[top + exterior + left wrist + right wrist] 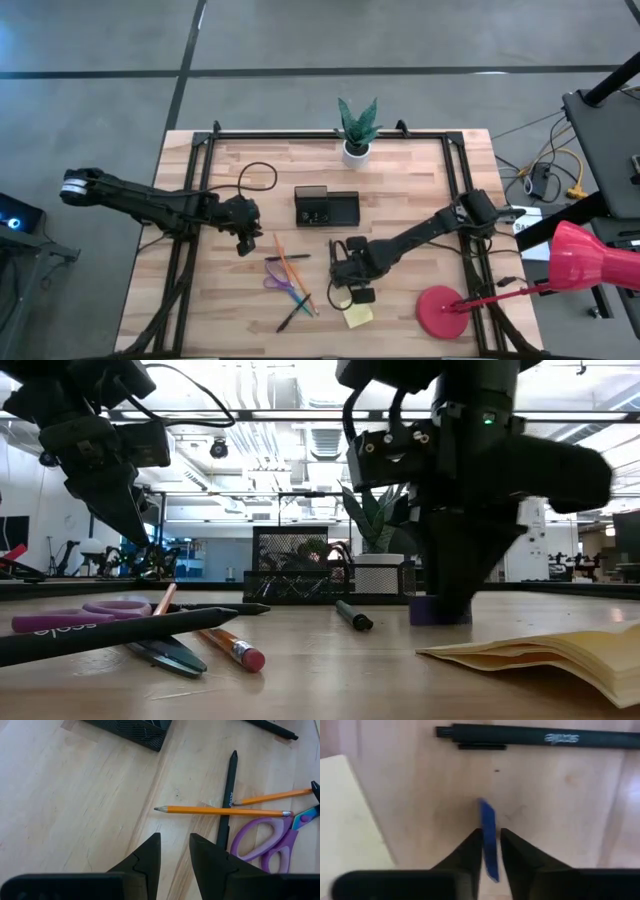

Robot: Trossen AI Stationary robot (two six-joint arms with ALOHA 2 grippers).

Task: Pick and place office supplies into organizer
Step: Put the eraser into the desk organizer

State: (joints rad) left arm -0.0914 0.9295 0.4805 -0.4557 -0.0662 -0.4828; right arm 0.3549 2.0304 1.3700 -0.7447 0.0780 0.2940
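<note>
— Grip on the right side?

— Closed, by the look of it. With the right gripper (490, 832), down at the pale wooden table (420, 170), pinching a small flat blue piece (487, 817), perhaps a clip, edge-on between both dark fingers.

— Lying where?

— On the bare wood, between a long matte black pen (540, 737) and a square yellow sticky-note pad (345, 820). Short of the black mesh organizer (326, 208), with open board in between.

— Handling?

— Probably very light, stiff and thin. Smooth faces, so likely slippery. Easy to twist or flick out if squeezed off-centre. Best held across the flat faces, near the middle, as now. Worth lifting slowly and keeping upright over the compartments.

— And the left gripper (174, 837)?

— Hovering above the table beside the loose pile, holding nothing. Fingers parted by a narrow gap, bare wood visible through it.

— Materials in that pile?

— Painted orange pencil (220, 811): slim and rigid, with a sharpened tip and a metal ferrule. Plastic purple-handled scissors (260, 840): smooth rounded loops, awkward to pinch except at the handle rim. Second black pen among them, round and likely to roll. Sticky pad soft at the edges, pages curling up, better taken across the stack.
</note>
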